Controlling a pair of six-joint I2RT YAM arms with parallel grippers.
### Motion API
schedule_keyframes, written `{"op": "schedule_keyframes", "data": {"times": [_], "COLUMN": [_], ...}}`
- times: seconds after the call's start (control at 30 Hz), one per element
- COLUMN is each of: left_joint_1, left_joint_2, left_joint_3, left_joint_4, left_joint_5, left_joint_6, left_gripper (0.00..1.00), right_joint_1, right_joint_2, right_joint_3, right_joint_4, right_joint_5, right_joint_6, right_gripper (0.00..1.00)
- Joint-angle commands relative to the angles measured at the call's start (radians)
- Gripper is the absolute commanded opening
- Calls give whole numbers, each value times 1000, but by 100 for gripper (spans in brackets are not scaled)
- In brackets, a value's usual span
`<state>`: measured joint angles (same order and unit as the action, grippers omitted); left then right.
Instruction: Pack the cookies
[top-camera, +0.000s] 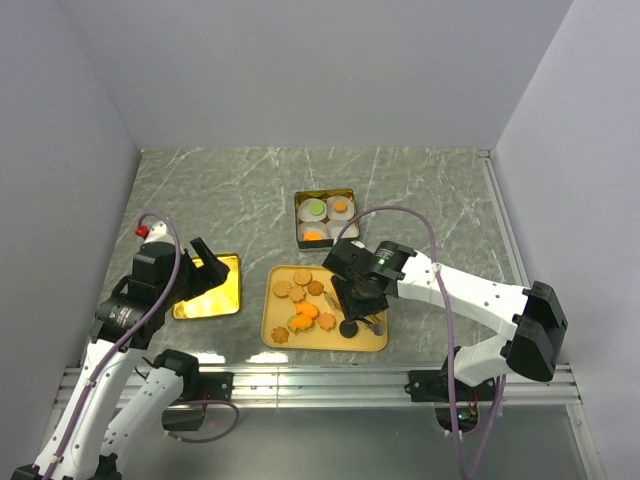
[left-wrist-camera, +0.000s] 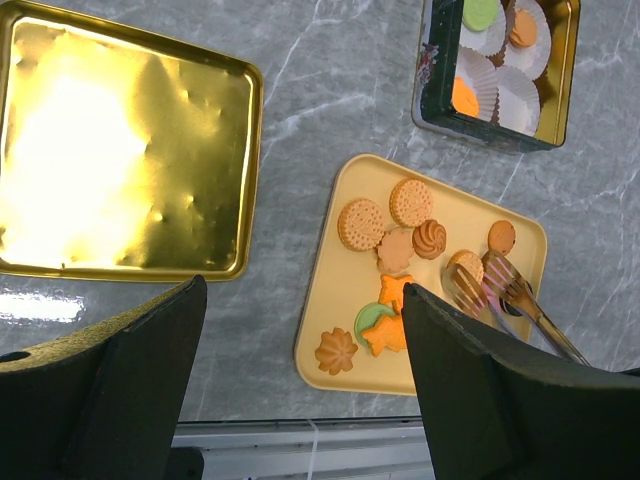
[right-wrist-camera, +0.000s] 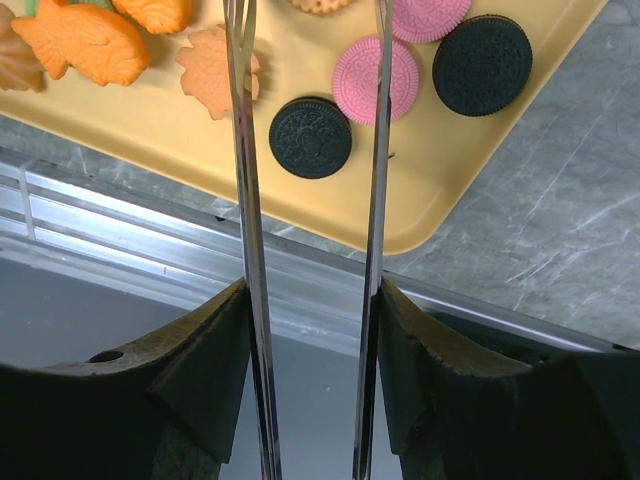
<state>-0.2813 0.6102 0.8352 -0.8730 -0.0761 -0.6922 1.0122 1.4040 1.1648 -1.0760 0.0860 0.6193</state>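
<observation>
Left gripper (left-wrist-camera: 303, 290): fingers wide apart, empty, hanging left of the yellow tray (right-wrist-camera: 430, 170), by the gold lid (left-wrist-camera: 120, 150). Cookies (left-wrist-camera: 361, 224) lie loose on the tray; a few sit in the tin (top-camera: 325, 218) beyond it. Right gripper (right-wrist-camera: 312, 295), over the tray's right half, clamps tongs (right-wrist-camera: 247, 200), blades parted. Black cookie (right-wrist-camera: 311, 137), round, shows between the blades, short of their tips; height above it unclear. Right arm nearer.

Cookies (top-camera: 299, 294) on tray (top-camera: 315, 344), centre; tin (top-camera: 298, 218) behind tray; second tray (top-camera: 225, 290) to left.
</observation>
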Motion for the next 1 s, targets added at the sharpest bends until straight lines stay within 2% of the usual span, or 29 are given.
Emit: {"op": "schedule_keyframes", "data": {"times": [0.0, 0.43, 0.77, 0.97], "left_joint_1": [-2, -4, -2, -2], "left_joint_2": [-12, -20, -15, -12], "left_joint_3": [2, 4, 2, 2], "left_joint_4": [32, 31, 34, 35], "left_joint_5": [-10, -16, -7, -8], "left_joint_6": [5, 0, 5, 5], "left_gripper": [85, 85, 85, 85], "right_joint_1": [11, 11, 2, -64], "right_joint_2": [9, 18, 116, 200], "right_joint_3": [12, 76, 419, 610], "right_joint_4": [21, -13, -119, -140], "right_joint_5": [5, 24, 100, 98], "right_joint_6": [-6, -4, -46, -89], "right_gripper": [55, 47, 47, 46]}}
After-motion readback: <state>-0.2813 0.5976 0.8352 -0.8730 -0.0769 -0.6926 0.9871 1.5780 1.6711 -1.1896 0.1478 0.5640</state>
